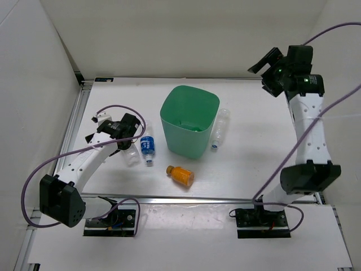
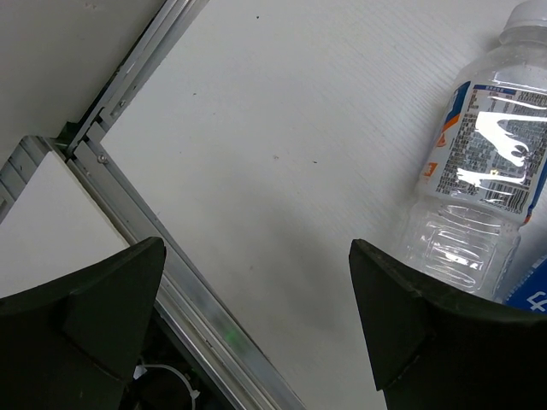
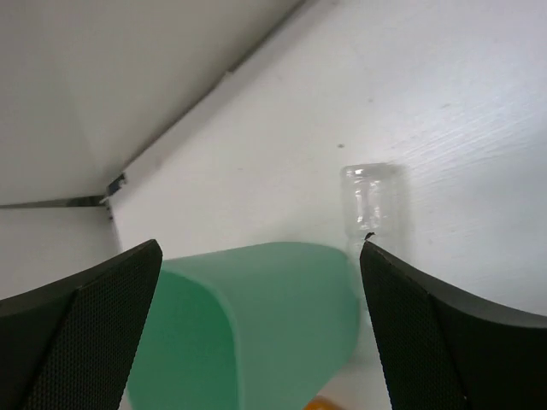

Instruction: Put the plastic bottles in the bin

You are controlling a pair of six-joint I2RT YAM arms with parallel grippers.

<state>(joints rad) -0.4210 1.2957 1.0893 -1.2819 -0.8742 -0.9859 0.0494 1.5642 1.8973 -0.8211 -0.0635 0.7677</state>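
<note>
Both grippers open and empty; four bottles lie on the table around the bin.
I see the left gripper (image 1: 93, 128) spread wide beside the clear labelled bottle (image 2: 479, 171). The right gripper (image 1: 264, 61) is spread wide, high to the right of the bin (image 1: 186, 141). The blue-label bottle (image 1: 148, 148) lies to the bin's left, the clear bottle (image 1: 220, 129) just to its right, and the orange bottle (image 1: 181, 175) in front.

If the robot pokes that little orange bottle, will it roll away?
Probably. The orange bottle lies on its side on the flat table, so its round body would likely roll if nudged sideways. It is short, so probably light, though I cannot tell whether it is full.
</note>
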